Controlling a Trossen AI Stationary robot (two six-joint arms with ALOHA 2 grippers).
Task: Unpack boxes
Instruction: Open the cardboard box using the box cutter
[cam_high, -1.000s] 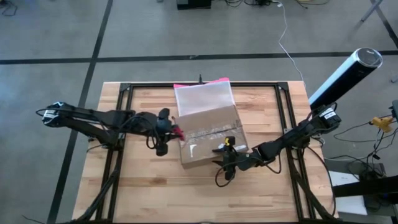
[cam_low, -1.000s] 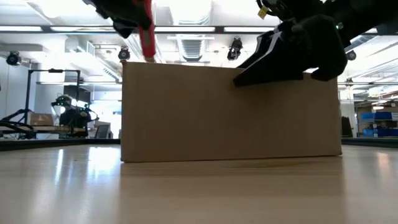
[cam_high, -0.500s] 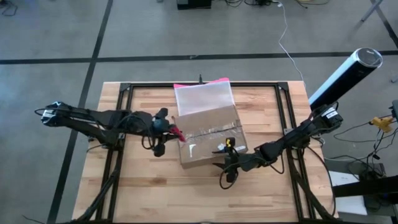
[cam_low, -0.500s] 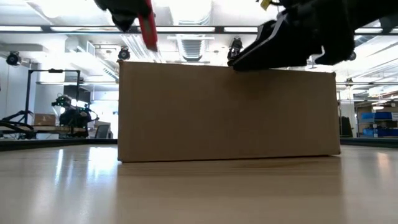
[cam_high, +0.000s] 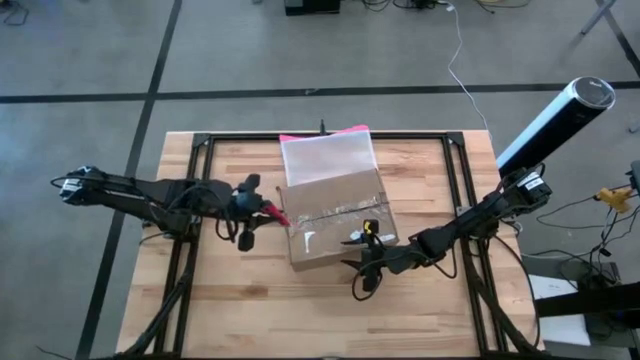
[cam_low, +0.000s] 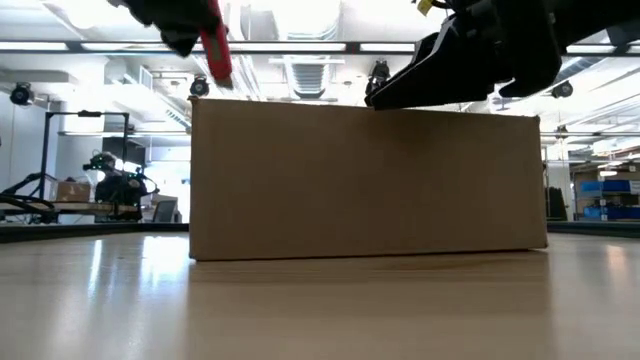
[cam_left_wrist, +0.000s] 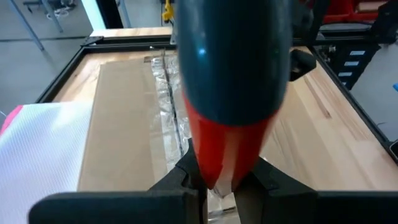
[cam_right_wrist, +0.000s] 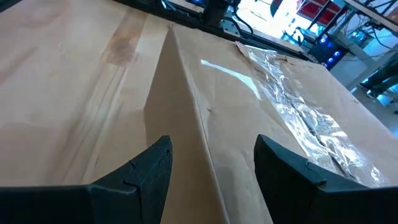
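Observation:
The brown cardboard box (cam_high: 335, 225) stands on its bottom at the table's middle, shut, with clear crinkled tape (cam_left_wrist: 166, 102) along its top seam. A translucent pink-edged pouch (cam_high: 328, 155) lies beyond the box's far edge. My left gripper (cam_high: 262, 210) hovers just left of the box, shut on a red and dark grey tool (cam_left_wrist: 227, 81). My right gripper (cam_right_wrist: 211, 168) is open at the box's near right top edge (cam_right_wrist: 186, 81), one finger over the top, the other over the near face. My left gripper pinches the tool's red end (cam_left_wrist: 217, 165) between its two fingers, coming level from the table's left. The tool lies along the fingers, points toward the box and is lifted clear of table and box. My right gripper's fingertip (cam_low: 378, 98) is level with the box's top edge; whether it touches I cannot tell.
A black metal frame (cam_high: 200, 145) runs around the wooden table top. A black and white cylinder (cam_high: 555, 120) stands off the table's far right corner. Bare wood (cam_high: 300, 310) lies between the box and the near edge.
My left gripper has drawn back toward the table's left edge with the red tool, away from the box's left end. My right gripper has risen from in front of the box's near face to its top edge. The box has shifted slightly.

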